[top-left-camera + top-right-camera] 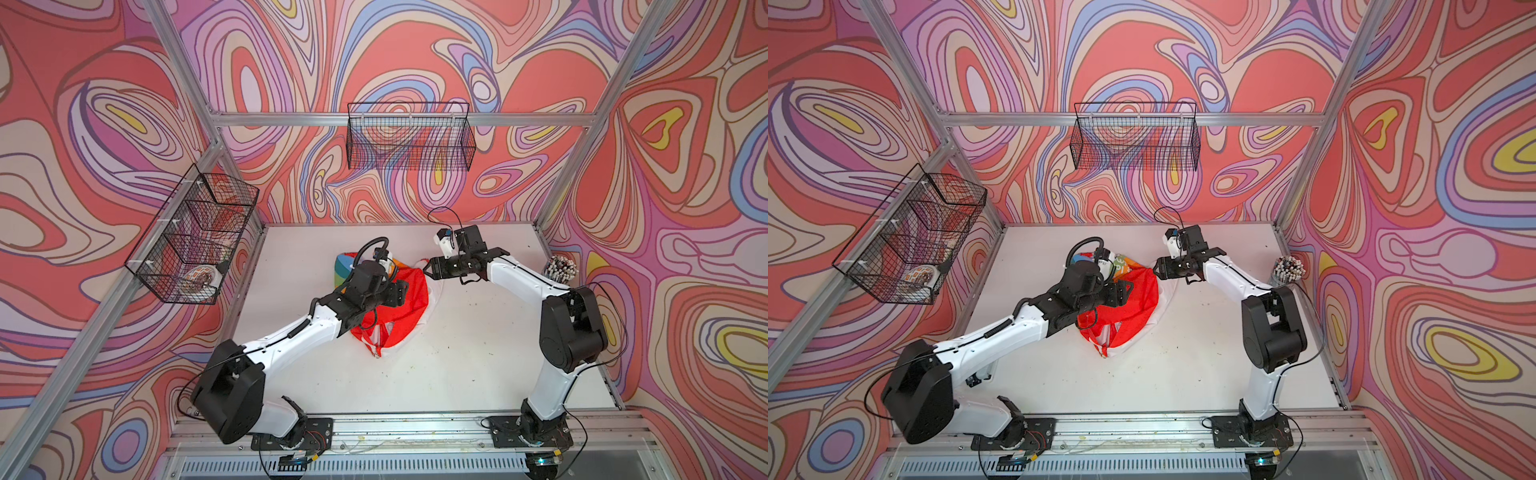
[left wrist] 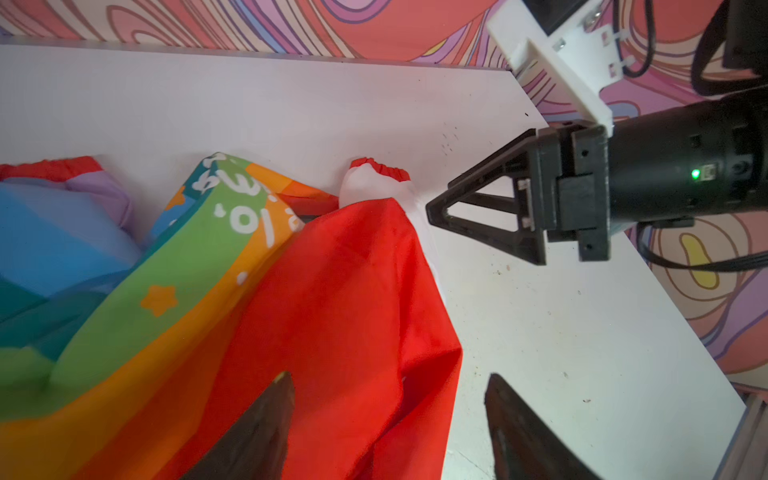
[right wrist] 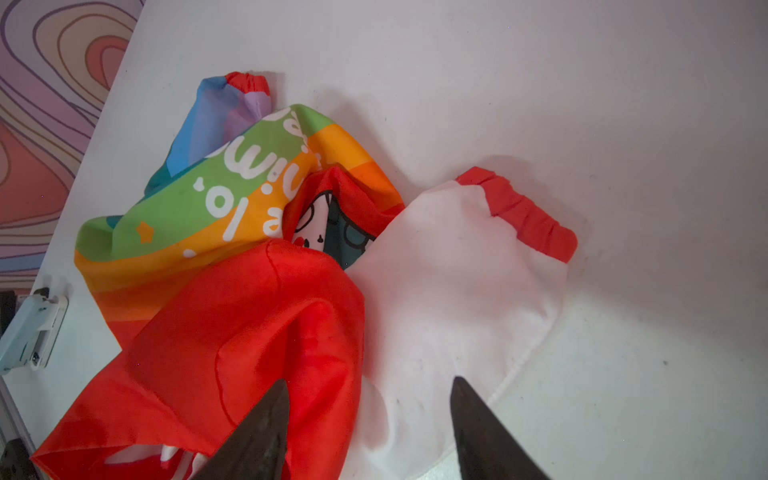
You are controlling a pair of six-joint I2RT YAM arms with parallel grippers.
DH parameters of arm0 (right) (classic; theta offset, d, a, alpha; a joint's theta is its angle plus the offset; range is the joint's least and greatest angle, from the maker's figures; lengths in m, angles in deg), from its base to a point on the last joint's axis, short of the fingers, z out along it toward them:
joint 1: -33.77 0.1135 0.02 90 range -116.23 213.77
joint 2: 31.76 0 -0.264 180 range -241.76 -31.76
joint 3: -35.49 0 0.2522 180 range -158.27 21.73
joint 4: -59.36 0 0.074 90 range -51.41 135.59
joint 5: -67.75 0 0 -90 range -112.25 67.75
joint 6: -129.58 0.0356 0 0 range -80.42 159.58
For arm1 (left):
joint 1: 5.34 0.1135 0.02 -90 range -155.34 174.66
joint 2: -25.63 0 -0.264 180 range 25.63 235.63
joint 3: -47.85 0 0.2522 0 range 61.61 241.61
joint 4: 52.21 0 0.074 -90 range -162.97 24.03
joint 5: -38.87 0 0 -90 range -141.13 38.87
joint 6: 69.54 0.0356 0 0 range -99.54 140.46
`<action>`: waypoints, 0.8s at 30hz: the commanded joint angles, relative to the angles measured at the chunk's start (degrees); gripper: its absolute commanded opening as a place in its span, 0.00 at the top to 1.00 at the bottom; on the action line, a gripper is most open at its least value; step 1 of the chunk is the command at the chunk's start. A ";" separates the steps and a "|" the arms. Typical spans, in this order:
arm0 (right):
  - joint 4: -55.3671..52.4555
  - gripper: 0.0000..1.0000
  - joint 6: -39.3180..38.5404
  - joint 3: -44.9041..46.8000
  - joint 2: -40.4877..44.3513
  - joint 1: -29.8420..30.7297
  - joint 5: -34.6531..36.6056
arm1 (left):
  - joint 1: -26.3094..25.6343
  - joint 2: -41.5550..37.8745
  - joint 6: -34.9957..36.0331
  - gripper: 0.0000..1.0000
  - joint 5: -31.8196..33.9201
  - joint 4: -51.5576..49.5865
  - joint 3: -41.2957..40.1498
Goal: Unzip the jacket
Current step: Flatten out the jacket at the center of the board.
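Hanging on the left wall, a compartmented wire basket (image 1: 178,266) holds a patterned round item (image 1: 200,277) in its nearest section; what sits in the farther sections cannot be made out. A second wire basket (image 1: 409,137) hangs from the back rail, above the middle of the table (image 1: 457,353). A cup of pens (image 1: 561,268) stands at the table's right edge, against the wall. Walls and frame posts close the left, far and right edges, and bare white surface lies open on the near side and to the right of the garment. The jacket (image 1: 399,299) lies as a crumpled heap slightly left of centre, in the far half. Its rainbow-striped panel with white lettering is at the left, the red hood is draped across the middle, and a white sleeve with a gathered red cuff is at the right. A cartoon face shows in a fold, and the zipper cannot be seen. The left gripper (image 2: 388,378) is poised over the hood edge, jaws apart and gripping nothing. The right gripper (image 3: 370,380) is poised over hood and white sleeve, jaws likewise parted.
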 commanded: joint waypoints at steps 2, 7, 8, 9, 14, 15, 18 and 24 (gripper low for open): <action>0.09 0.37 5.24 -1.52 -0.59 0.20 -0.91 | -1.15 7.37 2.27 0.34 1.75 -2.74 7.56; 0.05 0.37 6.02 -1.58 -0.90 0.18 -0.80 | -2.50 13.49 2.53 0.36 5.26 -5.41 12.54; -0.28 0.38 5.81 -1.60 -0.85 0.19 -0.43 | -2.52 14.13 2.18 0.37 6.00 -5.46 12.71; -0.58 0.37 5.60 -1.60 -0.75 0.15 0.04 | -2.52 14.77 1.82 0.39 6.56 -5.42 12.74; -1.05 0.38 5.48 -0.95 0.04 0.19 1.47 | -2.52 17.98 0.71 0.44 6.40 -4.93 13.24; -1.03 0.37 5.47 -0.83 0.04 0.20 1.48 | -2.52 18.72 0.30 0.44 5.69 -4.75 13.47; -1.22 0.37 5.66 -0.69 0.11 0.14 1.66 | -2.52 20.76 -0.54 0.44 5.08 -4.77 13.99; -0.81 0.38 5.77 0.02 0.08 0.20 1.00 | -2.52 22.96 -0.87 0.48 5.25 -6.30 15.40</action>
